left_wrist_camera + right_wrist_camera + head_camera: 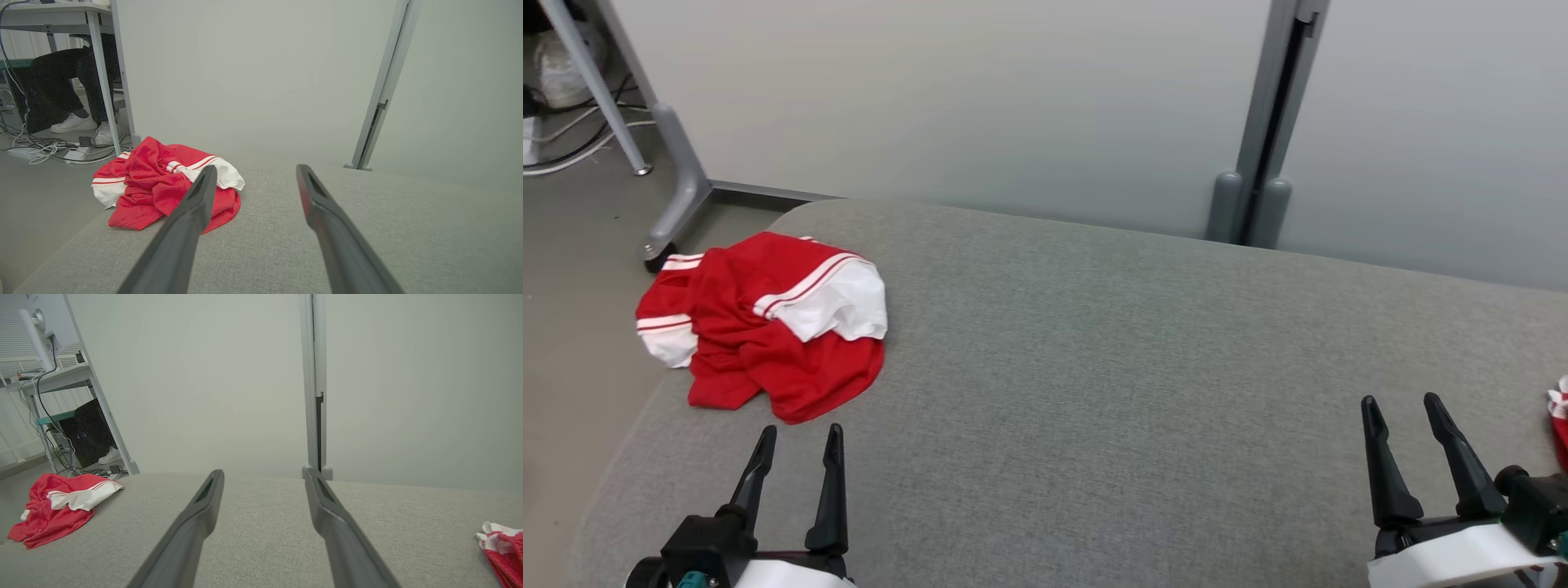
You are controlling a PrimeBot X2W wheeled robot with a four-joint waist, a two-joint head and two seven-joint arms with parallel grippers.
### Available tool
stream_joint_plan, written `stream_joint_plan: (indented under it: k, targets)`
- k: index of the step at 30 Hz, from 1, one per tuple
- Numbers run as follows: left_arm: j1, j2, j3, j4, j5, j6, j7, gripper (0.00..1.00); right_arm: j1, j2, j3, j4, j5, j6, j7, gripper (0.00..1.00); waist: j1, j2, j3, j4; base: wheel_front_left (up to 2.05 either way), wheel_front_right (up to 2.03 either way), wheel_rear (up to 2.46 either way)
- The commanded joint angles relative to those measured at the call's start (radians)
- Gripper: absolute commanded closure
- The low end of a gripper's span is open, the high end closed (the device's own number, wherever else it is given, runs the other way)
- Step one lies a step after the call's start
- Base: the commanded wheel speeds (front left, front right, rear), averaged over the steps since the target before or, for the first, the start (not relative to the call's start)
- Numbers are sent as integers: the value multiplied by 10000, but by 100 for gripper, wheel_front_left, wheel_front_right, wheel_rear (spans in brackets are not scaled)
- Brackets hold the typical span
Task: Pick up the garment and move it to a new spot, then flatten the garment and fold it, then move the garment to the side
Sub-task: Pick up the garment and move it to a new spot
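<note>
Success with the pickup likely means sending the left pincer (pixel 800 429), wide open and empty like the right pincer (pixel 1400 398), onto the heap's thick middle, not a loose hem. The garment (pixel 768 327) lies crumpled at the tabletop's (pixel 1094 367) left end, red with white striped trim, one edge perhaps overhanging.

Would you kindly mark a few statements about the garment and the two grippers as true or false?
1. The red and white garment lies crumpled near the grey surface's left edge. True.
2. The left gripper is shut on the garment. False: it is open, empty, short of the cloth.
3. The right gripper is open and holds nothing. True.
4. The garment is folded flat. False: it is a rumpled heap.
</note>
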Motion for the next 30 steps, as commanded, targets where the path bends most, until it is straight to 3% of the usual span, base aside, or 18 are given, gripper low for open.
stream_joint_plan:
  k: [1,15,24,30]
  targets:
    - [17,51,61,13,49,60,-9,0,-78,13,28,9,-31,3,-45,0,0,0,-78,526,0,0,0]
    - [143,305,322,11,-89,331,47,0,-213,156,516,194,-16,3,-45,0,0,0,-112,2323,0,0,0]
    - [200,360,317,-187,-156,451,163,0,-369,185,688,288,-4,3,-45,0,0,0,-70,2419,0,0,0]
    - [-257,391,318,-375,-269,596,804,0,-410,158,753,212,-15,3,-45,0,0,0,68,2229,0,0,0]
